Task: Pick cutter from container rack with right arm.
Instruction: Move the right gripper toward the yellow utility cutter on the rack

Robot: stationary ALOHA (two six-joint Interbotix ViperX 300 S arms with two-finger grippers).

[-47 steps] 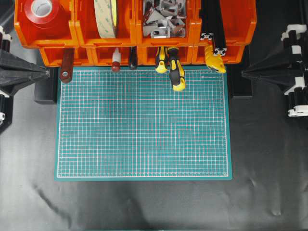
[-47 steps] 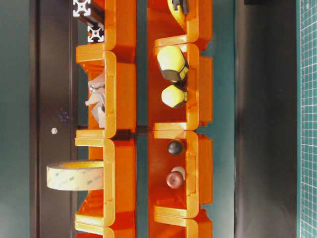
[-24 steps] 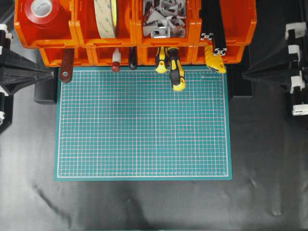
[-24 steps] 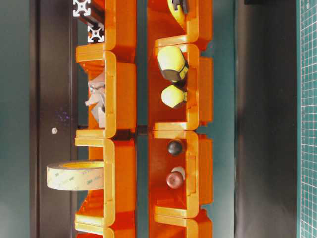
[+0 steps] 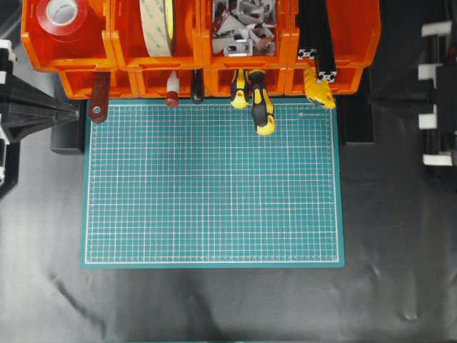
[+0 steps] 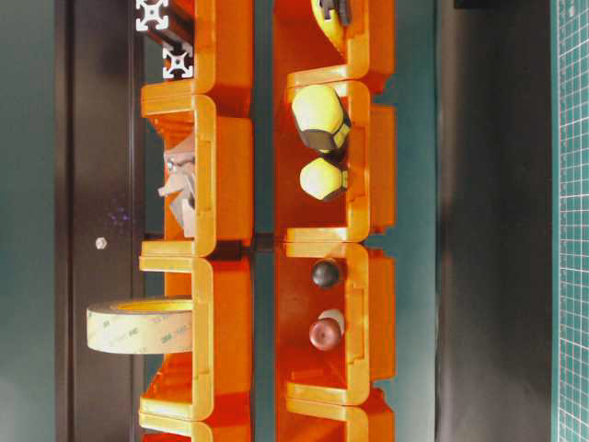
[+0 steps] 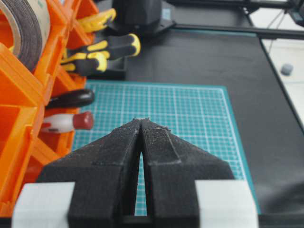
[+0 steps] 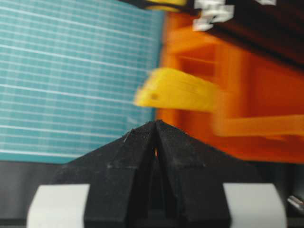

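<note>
The all-yellow cutter (image 5: 318, 88) sticks out of the lower right bin of the orange container rack (image 5: 357, 32), its end over the green mat's far right corner. In the right wrist view the cutter (image 8: 176, 90) is blurred, just above and ahead of my right gripper (image 8: 156, 122), which is shut and empty in front of the rack (image 8: 251, 90). The right arm (image 5: 434, 100) is at the right edge of the overhead view. My left gripper (image 7: 142, 119) is shut and empty, at the mat's far left corner (image 5: 74, 110); the cutter (image 7: 97, 21) lies far ahead of it.
Two yellow-and-black screwdrivers (image 5: 257, 100), a red-capped tool (image 5: 171, 93) and a dark red handle (image 5: 98, 96) stick out of the lower bins. Upper bins hold tape rolls (image 5: 63, 13), metal brackets (image 5: 243, 25) and black extrusions (image 5: 318, 39). The green mat (image 5: 214, 186) lies on black cloth.
The right arm's white fittings have shifted toward the top of the overhead view and its gripper has swung toward the rack. The left arm has barely moved.
</note>
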